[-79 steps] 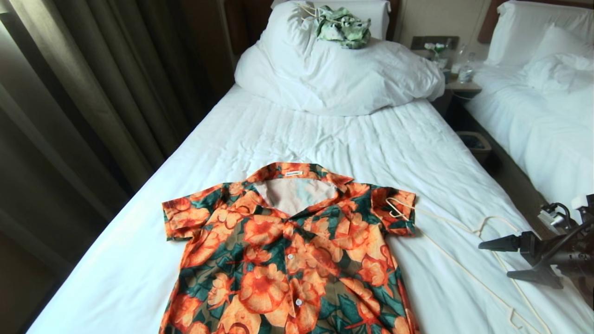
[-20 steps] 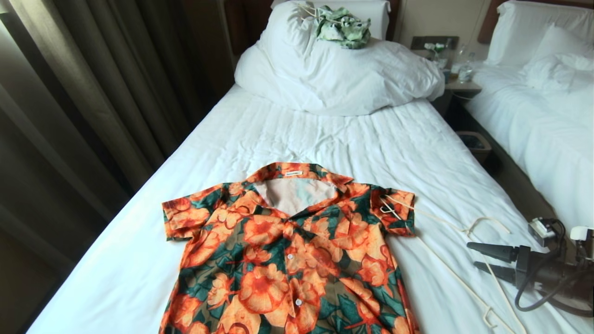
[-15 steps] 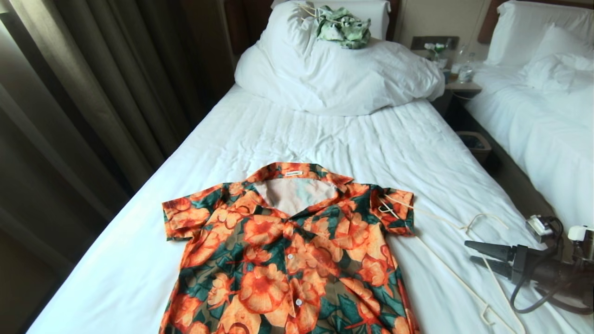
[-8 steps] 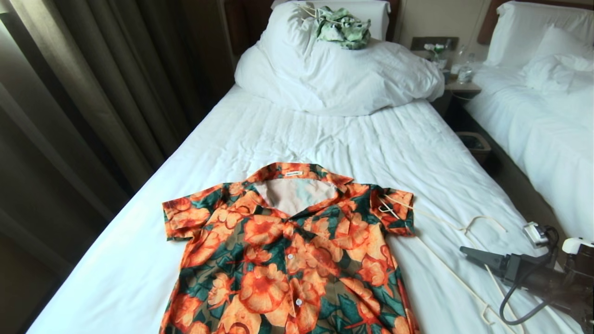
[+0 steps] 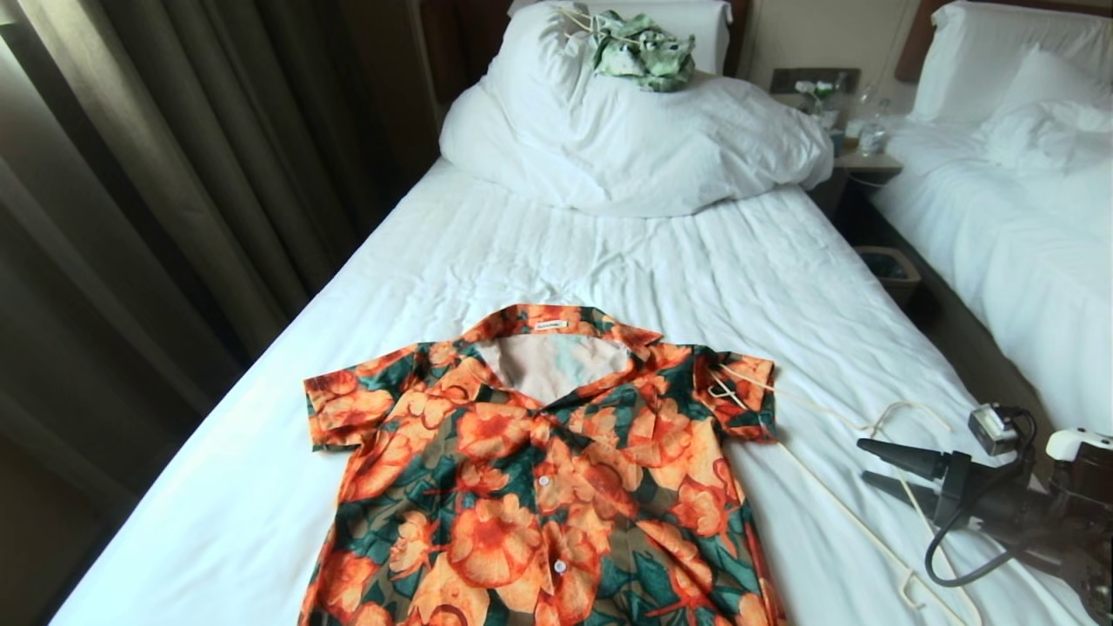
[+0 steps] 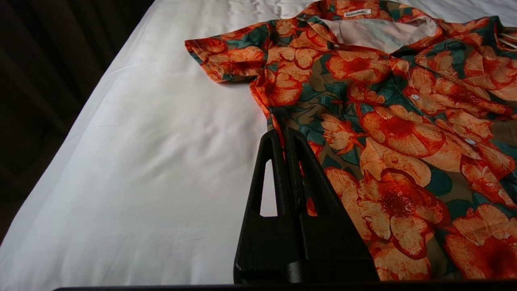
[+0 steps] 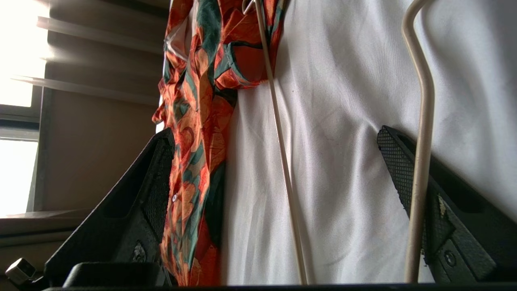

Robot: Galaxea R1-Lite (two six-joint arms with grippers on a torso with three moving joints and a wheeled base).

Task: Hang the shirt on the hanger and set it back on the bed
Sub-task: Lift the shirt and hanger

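Jaws spread wide, the right gripper [image 5: 863,461] lies low over the bed [image 5: 609,261] by its right edge, one finger on either side of the cream wire hanger [image 5: 856,522], gripping nothing. The hanger lies flat on the white sheet beside the floral shirt [image 5: 539,469], one shoulder end resting on the shirt's right sleeve, while the shirt is spread face up, buttoned, near the foot of the bed. The left gripper [image 6: 282,139], jaws pressed together and empty, hangs above the shirt's left side.
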